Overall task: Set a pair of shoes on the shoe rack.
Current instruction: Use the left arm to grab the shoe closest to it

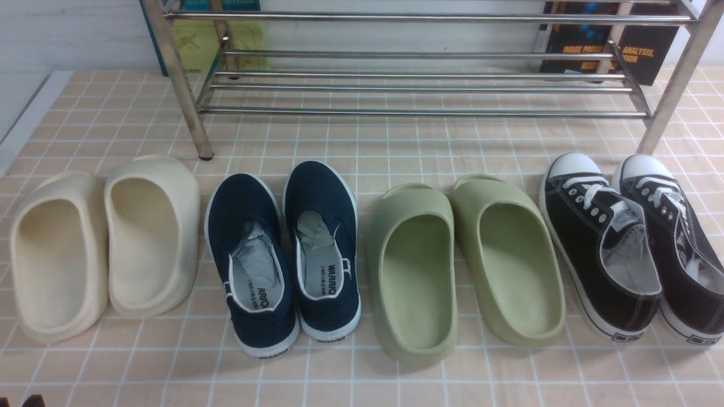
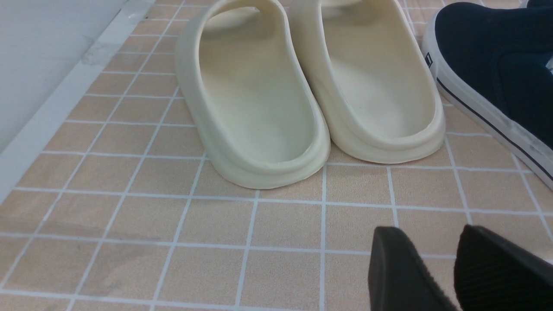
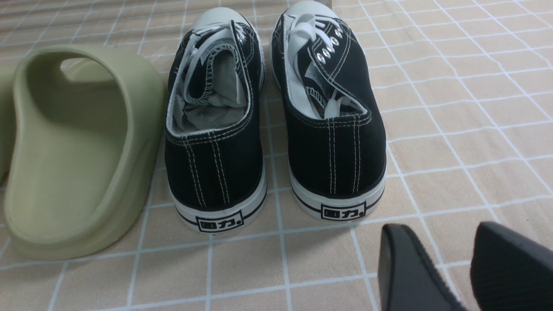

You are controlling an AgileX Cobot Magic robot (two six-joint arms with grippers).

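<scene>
The pair of shoes, two navy slip-ons with white soles, stands side by side on the tiled floor: the left shoe (image 1: 251,265) and the right shoe (image 1: 322,249), toes toward the shoe rack (image 1: 418,112). The steel rack spans the back and holds no shoes. In the left wrist view my left gripper (image 2: 427,233) hangs open over bare tiles, short of the cream slides, with one navy shoe (image 2: 497,65) off to its side. My right gripper (image 3: 438,231) is open too, empty, just behind the heels of the black sneakers. Only the left gripper's fingertips show in the front view.
Cream slides (image 1: 107,249) lie left of the navy pair, green slides (image 1: 464,265) right of it, and black lace-up sneakers (image 1: 633,243) far right. Books (image 1: 611,51) lean behind the rack. A white border (image 2: 56,103) edges the tiles on the left.
</scene>
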